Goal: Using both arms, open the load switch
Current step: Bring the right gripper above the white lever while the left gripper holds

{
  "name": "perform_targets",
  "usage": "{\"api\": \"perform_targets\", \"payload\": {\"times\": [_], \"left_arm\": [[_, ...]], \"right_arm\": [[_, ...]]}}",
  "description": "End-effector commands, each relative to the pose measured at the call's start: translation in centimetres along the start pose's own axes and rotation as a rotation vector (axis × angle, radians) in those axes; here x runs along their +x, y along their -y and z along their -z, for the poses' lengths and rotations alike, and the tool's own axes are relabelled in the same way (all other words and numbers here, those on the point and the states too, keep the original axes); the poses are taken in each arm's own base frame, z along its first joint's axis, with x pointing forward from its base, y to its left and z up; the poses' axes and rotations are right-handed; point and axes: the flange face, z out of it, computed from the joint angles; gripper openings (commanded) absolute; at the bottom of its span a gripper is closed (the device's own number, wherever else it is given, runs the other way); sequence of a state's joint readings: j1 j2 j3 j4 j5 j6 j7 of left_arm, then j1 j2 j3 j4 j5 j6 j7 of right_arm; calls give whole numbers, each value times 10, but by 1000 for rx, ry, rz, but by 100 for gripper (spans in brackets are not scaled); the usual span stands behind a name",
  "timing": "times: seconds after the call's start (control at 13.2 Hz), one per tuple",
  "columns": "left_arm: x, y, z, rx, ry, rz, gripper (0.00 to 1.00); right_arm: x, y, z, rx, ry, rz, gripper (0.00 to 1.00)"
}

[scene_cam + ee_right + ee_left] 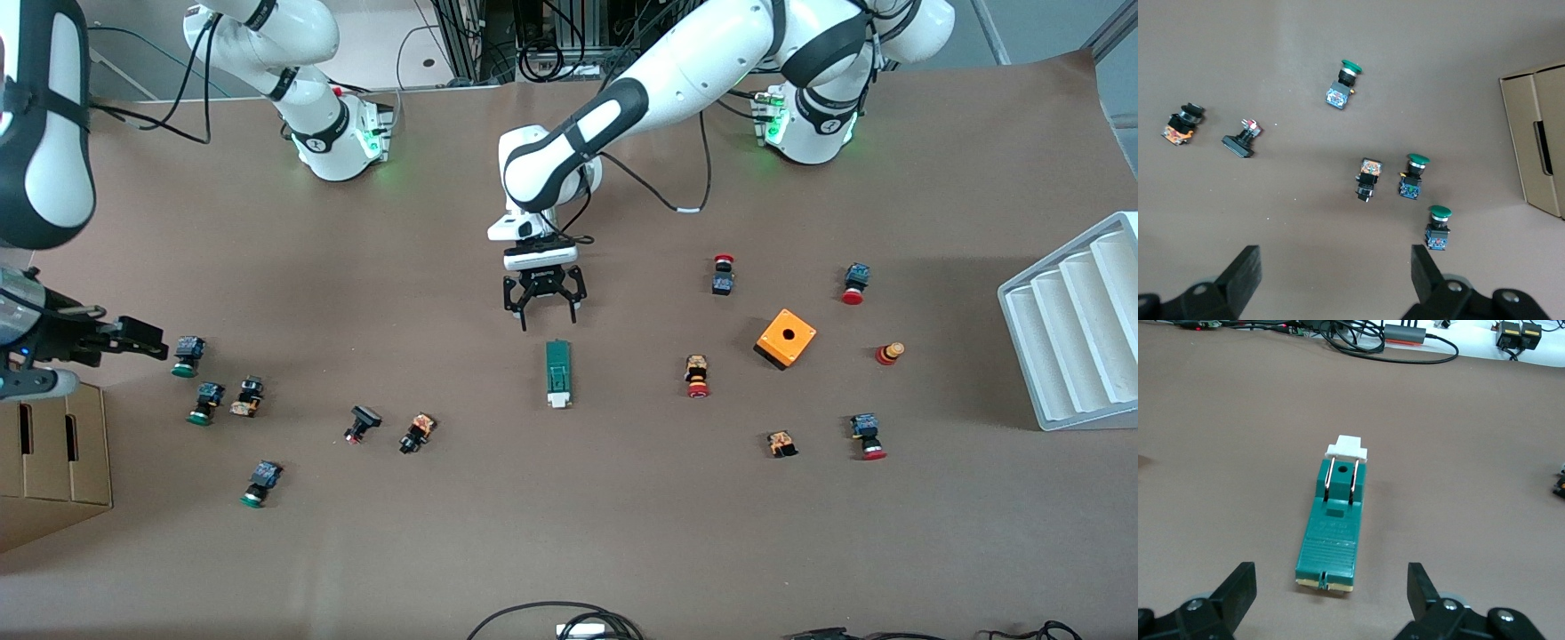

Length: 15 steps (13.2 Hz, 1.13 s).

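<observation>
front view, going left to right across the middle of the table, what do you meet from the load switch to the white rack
load switch → red-capped push-button → orange cube → red knob → white rack

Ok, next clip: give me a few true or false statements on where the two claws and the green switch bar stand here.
1. The left claw is open. True.
2. It grips the slim green load switch bar. False: it hangs above the table next to the bar's end, touching nothing.
3. The bar's small white block sits at its end nearer the front camera. True.
4. The right claw is shut on a push-button. False: it is open and holds nothing.
</observation>
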State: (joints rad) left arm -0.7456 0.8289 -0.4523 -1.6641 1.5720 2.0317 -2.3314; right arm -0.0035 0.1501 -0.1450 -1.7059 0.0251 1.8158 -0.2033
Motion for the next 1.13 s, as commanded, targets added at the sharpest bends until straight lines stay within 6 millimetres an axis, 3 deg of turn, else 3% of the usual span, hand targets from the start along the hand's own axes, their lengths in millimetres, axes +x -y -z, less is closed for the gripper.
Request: {"api": "perform_targets", "payload": {"times": [0.0, 0.23, 0.38, 0.53, 0.83, 1.06], "left_arm": [[-20, -3, -7, 4, -65, -20, 100], [-36, 4, -23, 20, -121, -58, 100], [-41, 3, -29, 9, -135, -43, 100], [-40, 0, -36, 16, -172, -33, 100], [-47, -9, -39, 3, -187, 19, 100], [-59, -7, -40, 3, -192, -2, 100]], "right_arm": [[13, 4, -11, 20, 8, -8, 100], [33, 38, -12, 29, 6, -99, 100], [40, 69, -25, 45, 26, -119, 100], [43, 86, -29, 48, 43, -260, 100], [43, 155, -37, 89, 85, -399, 100], [43, 184, -38, 76, 86, -578, 100]]}}
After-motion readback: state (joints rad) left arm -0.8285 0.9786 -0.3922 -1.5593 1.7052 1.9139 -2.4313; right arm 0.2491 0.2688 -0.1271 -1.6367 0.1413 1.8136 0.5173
